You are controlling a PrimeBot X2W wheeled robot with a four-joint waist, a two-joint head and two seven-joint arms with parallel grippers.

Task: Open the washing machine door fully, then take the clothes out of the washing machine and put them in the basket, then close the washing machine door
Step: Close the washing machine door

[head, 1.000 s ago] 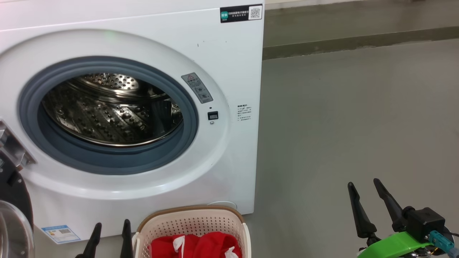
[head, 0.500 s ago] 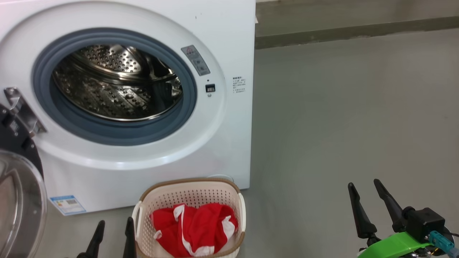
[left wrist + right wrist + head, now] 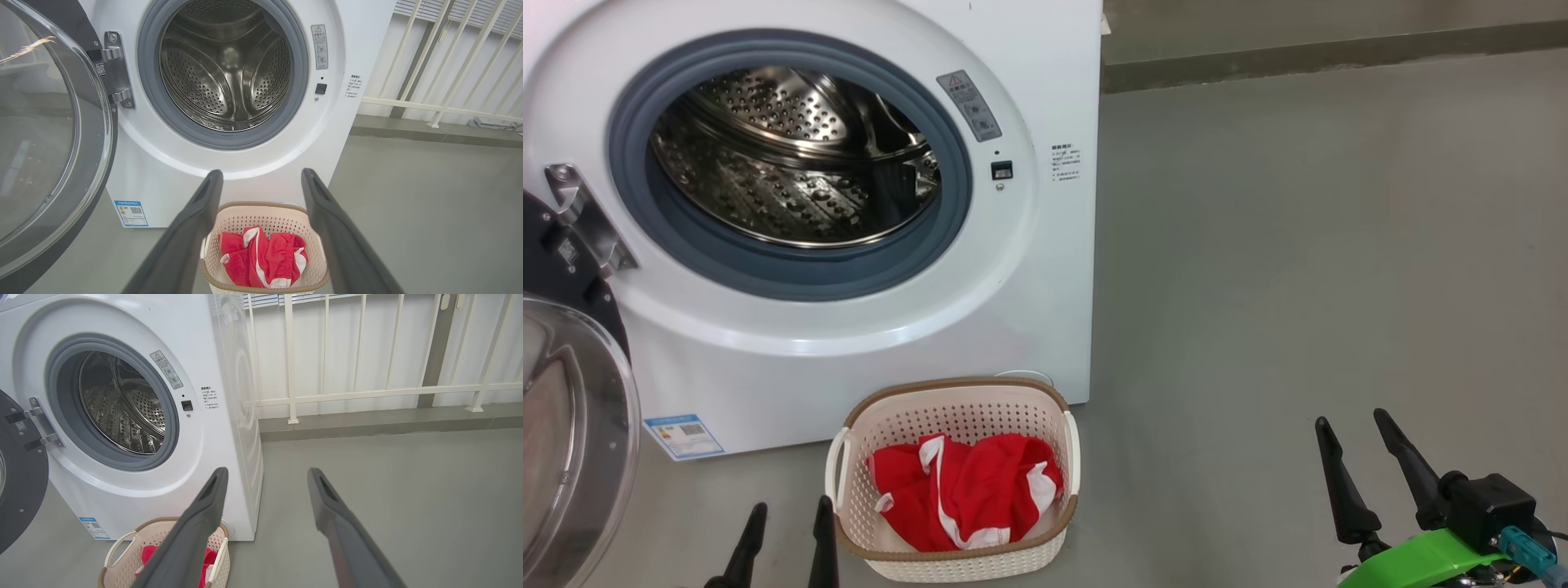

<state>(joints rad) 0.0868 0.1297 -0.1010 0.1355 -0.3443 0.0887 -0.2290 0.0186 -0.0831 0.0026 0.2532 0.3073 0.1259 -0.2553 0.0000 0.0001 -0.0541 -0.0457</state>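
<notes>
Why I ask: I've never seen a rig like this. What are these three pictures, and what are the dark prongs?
A two-armed robot films its own work. One picture comes from its head, looking down; the other two from a camera on each wrist, looking along that arm's fingers. The prongs are those fingers: the left gripper and right gripper are both open, holding nothing. Ahead stands a washing machine with its door swung open. On the floor, the basket holds the red clothes.
</notes>
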